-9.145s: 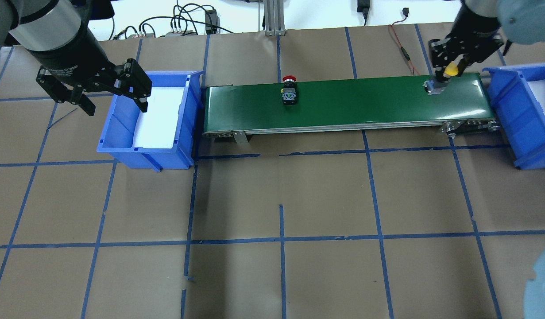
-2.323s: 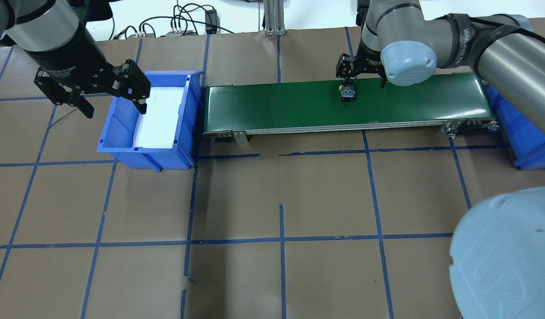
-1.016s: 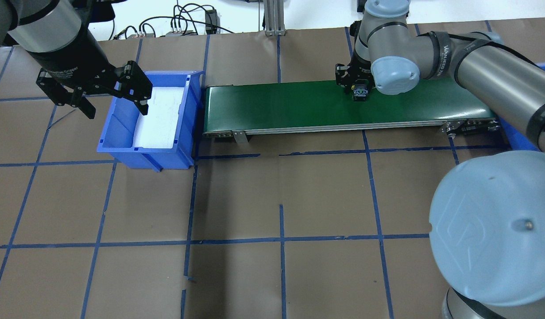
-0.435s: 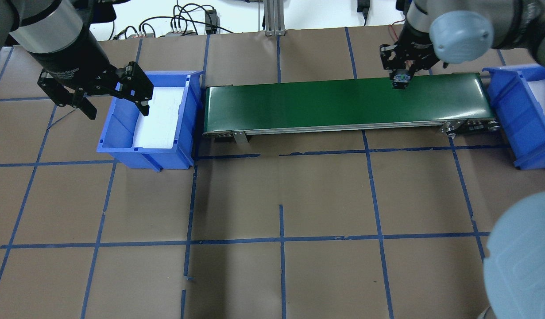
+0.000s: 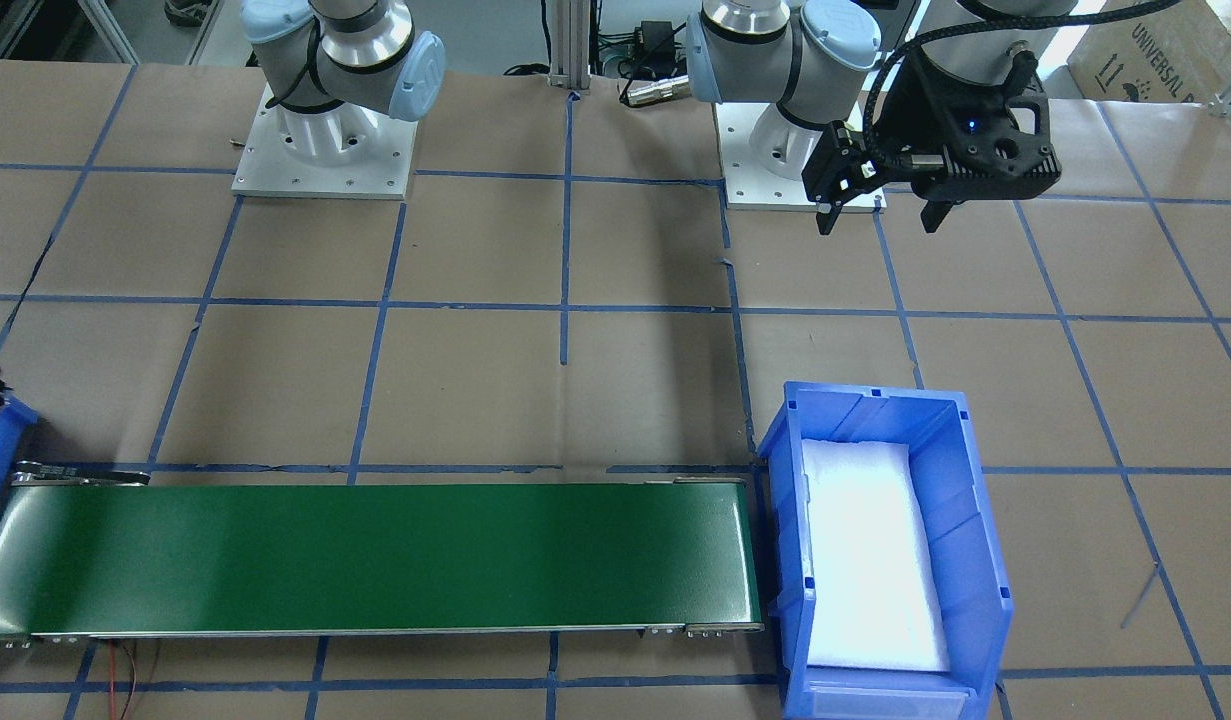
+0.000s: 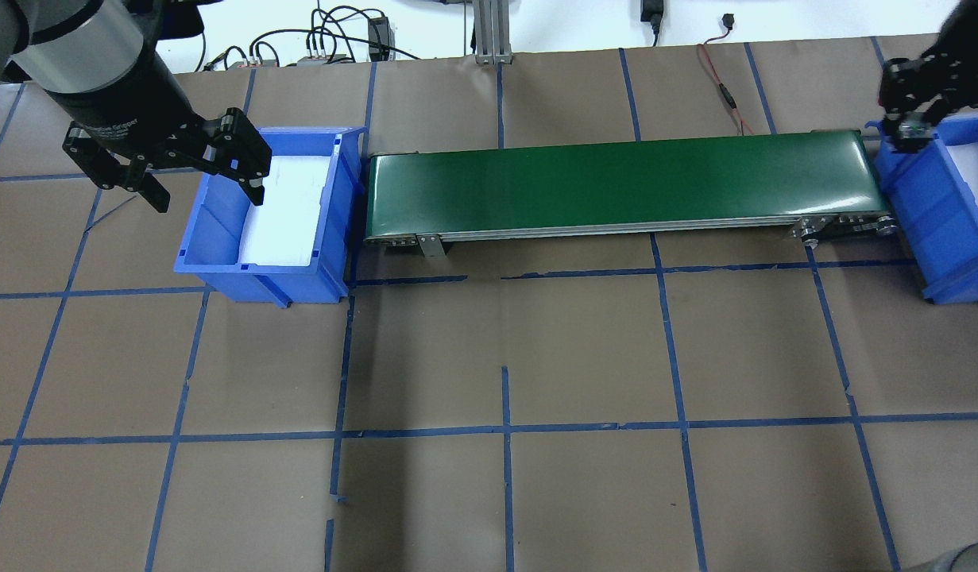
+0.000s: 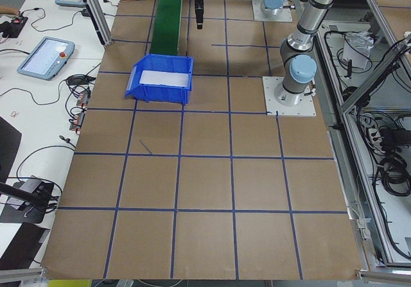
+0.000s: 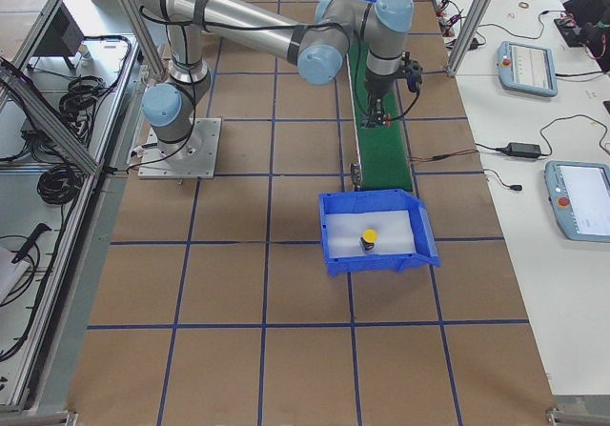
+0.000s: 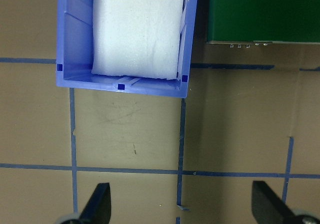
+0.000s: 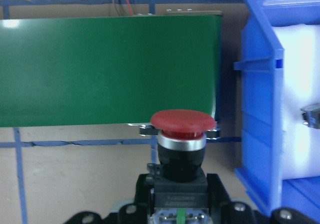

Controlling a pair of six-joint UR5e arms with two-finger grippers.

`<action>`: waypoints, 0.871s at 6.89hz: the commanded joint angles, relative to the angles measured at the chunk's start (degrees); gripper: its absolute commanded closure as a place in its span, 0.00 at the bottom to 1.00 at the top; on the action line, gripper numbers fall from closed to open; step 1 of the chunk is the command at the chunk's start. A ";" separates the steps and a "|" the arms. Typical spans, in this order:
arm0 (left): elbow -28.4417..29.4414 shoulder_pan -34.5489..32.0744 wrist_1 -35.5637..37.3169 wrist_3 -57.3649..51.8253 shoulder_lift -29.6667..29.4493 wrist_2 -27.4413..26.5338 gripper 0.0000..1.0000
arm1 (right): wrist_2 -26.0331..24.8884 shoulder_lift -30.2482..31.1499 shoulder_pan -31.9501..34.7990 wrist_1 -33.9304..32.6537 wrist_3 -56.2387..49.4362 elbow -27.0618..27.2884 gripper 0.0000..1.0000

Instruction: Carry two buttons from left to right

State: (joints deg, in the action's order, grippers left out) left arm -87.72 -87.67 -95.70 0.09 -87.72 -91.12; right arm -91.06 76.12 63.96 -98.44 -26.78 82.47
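Note:
The red-capped button (image 10: 182, 126) is held on its side, with my right gripper (image 10: 180, 204) shut on its black body. In the overhead view that gripper (image 6: 908, 127) hangs just past the right end of the green belt (image 6: 616, 183), above the far rim of the right blue bin (image 6: 945, 230). The yellow-capped button (image 8: 366, 240) stands on the white foam inside that bin. My left gripper (image 6: 209, 197) is open and holds nothing. It hovers over the table in front of the left blue bin (image 6: 218, 262), whose foam liner is bare in the left wrist view.
The belt carries nothing. Cables (image 6: 330, 40) and a metal post (image 6: 489, 32) lie along the table's far edge. Brown paper with a blue tape grid (image 6: 504, 429) covers the table in front of the belt.
My right gripper lifted the red button off the middle of the belt and carried it right to the belt's end beside the right bin. The left arm has stayed put.

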 commanded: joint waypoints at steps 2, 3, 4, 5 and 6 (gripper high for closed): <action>-0.08 -0.13 -0.01 0.00 0.01 -0.02 0.00 | 2.37 -3.85 -12.60 -2.36 -20.97 -0.64 0.89; -0.08 -0.13 -0.01 0.00 0.01 -0.19 0.00 | 2.47 -6.66 -14.11 -2.64 -24.77 -2.03 0.88; -0.08 -0.30 -0.01 0.00 0.01 -0.20 0.00 | 2.56 -9.82 -14.65 -3.25 -27.94 -4.40 0.86; -0.08 -0.39 -0.01 0.00 0.01 -0.11 0.00 | 2.64 -12.46 -14.83 -3.43 -30.76 -6.60 0.85; -0.08 -0.39 -0.01 0.00 0.01 -0.28 0.00 | 2.56 -14.40 -15.61 -3.52 -32.52 -8.62 0.86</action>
State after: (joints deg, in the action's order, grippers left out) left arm -87.80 -88.01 -95.71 0.09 -87.73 -91.30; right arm -88.50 64.42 49.12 -101.75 -56.62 76.33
